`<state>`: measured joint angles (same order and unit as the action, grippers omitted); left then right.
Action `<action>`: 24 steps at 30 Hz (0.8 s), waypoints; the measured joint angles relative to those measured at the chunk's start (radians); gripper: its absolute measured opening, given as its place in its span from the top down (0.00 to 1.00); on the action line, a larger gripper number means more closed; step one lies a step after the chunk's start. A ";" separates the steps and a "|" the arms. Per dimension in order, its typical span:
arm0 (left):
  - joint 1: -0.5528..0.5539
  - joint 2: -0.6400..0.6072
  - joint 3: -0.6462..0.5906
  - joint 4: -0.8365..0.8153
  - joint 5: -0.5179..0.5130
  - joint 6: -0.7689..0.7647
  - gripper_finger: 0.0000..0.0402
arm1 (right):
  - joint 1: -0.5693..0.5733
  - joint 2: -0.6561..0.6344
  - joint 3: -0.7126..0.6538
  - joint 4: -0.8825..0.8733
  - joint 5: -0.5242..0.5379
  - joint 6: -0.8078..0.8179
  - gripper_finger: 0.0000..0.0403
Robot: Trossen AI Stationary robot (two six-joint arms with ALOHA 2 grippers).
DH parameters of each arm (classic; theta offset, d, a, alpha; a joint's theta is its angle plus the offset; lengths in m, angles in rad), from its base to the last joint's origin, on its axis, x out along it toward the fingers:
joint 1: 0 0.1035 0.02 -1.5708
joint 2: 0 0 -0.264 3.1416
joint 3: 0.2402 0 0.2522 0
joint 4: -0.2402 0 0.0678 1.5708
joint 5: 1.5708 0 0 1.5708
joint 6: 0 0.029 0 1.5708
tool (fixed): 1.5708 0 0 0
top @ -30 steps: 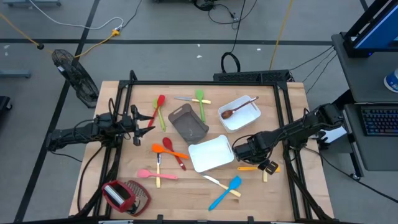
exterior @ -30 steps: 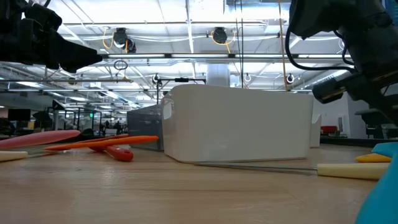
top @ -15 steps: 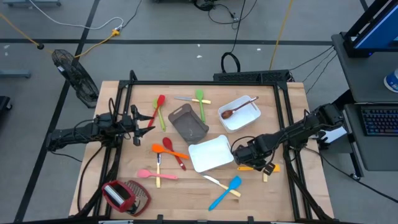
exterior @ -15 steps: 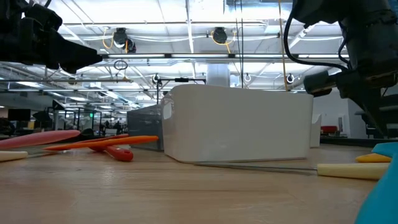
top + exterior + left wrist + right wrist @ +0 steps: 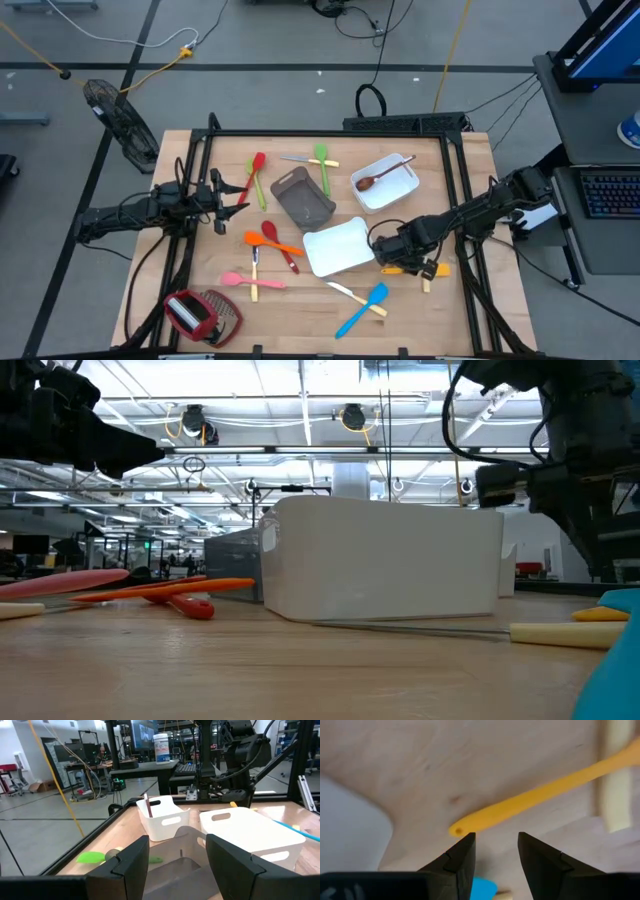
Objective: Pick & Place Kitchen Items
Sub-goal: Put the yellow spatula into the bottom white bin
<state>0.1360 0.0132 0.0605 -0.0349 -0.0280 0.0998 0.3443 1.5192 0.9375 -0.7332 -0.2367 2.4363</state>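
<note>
A yellow-orange utensil [image 5: 412, 268] lies flat on the table, right of the near white tray [image 5: 340, 247]. A pale-handled piece of cutlery [image 5: 615, 780] lies across its far part. My right gripper [image 5: 391, 266] is open above the free end of its handle [image 5: 456, 830] and points down. The fingers touch nothing. My left gripper [image 5: 233, 205] is open and empty above the table's left side, pointing toward the grey-brown tray [image 5: 302, 197].
A blue spatula [image 5: 365, 308] and pale-handled cutlery [image 5: 345, 293] lie near the front. Orange and red utensils [image 5: 270, 240], a pink spoon [image 5: 243, 281] and a red-and-mesh tool [image 5: 200, 312] lie at the left. A far white tray [image 5: 388, 182] holds a brown spoon.
My right gripper has moved toward the table's left edge, along the yellow-orange utensil toward its handle end beside the near white tray. It stays open. Nothing on the table has moved.
</note>
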 joint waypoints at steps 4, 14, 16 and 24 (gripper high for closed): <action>0.000 0.000 0.000 0.000 0.000 0.000 0.50 | 0.000 0.000 0.000 0.062 0.000 -0.056 0.65; 0.000 0.000 0.000 0.000 0.000 0.000 0.50 | -0.006 0.000 0.000 0.000 -0.003 0.029 0.65; 0.000 0.000 0.000 0.000 0.000 0.000 0.50 | -0.010 0.000 0.000 0.000 0.008 0.036 0.65; 0.000 0.000 0.000 0.000 0.000 0.000 0.50 | -0.009 0.000 0.000 0.012 0.027 -0.002 0.65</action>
<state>0.1360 0.0130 0.0605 -0.0349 -0.0280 0.0995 0.3351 1.5192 0.9375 -0.7216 -0.2100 2.4342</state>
